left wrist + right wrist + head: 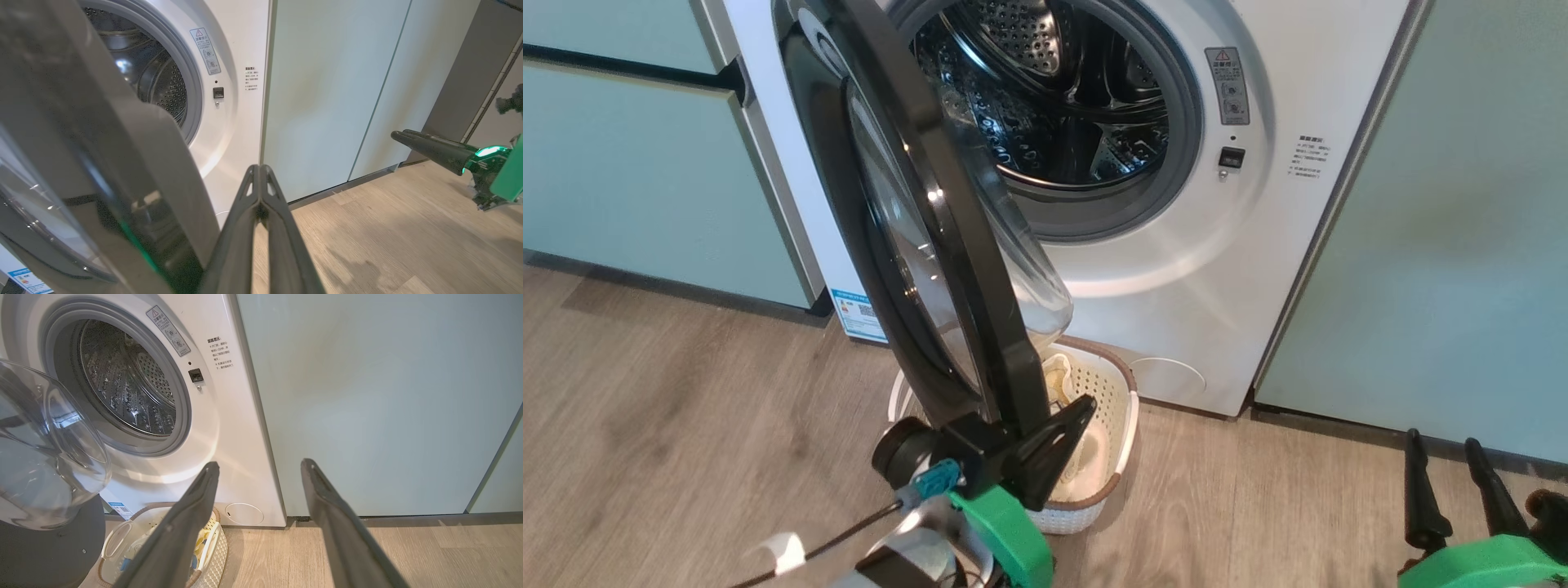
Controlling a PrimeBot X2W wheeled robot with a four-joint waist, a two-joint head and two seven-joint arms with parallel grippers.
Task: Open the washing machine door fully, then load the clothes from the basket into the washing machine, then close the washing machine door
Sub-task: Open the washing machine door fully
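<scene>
Left gripper (1083,406): shut, both dark fingers pressed flat together with nothing between them. Points up and to the right in the head view, tips in front of the basket (1104,377). Shafts lie just beside the bottom corner of the washing machine door (968,245), on the side that faces the washing machine (1217,269); cannot tell whether touching. Sits on a green wrist mount (1005,523), with a cable (849,527) running off toward the bottom edge. Reaches forward and low, at the height of the door's lower part.

Right gripper (1441,443): jaws spread wide, holding nothing. Stands at the lower right of the head view, fingers pointing up, well apart from door and basket. Looks, from its own wrist, along the parted fingers at the lower right front of the machine and the pale green cabinet (367,396) beside it.

Door: stands open, attached at the left of the opening, edge-on to the head camera. Clear glass bowl (1033,278) bulges from its inner face toward the machine. Opening uncovered, with grey rubber ring (1186,114) and perforated steel drum (1054,90) in plain sight.

Basket: on the floor directly before the machine, below the door's lower edge and partly hidden by it. Holds the clothes (1058,377), pale yellow and cream, heaped inside.
</scene>
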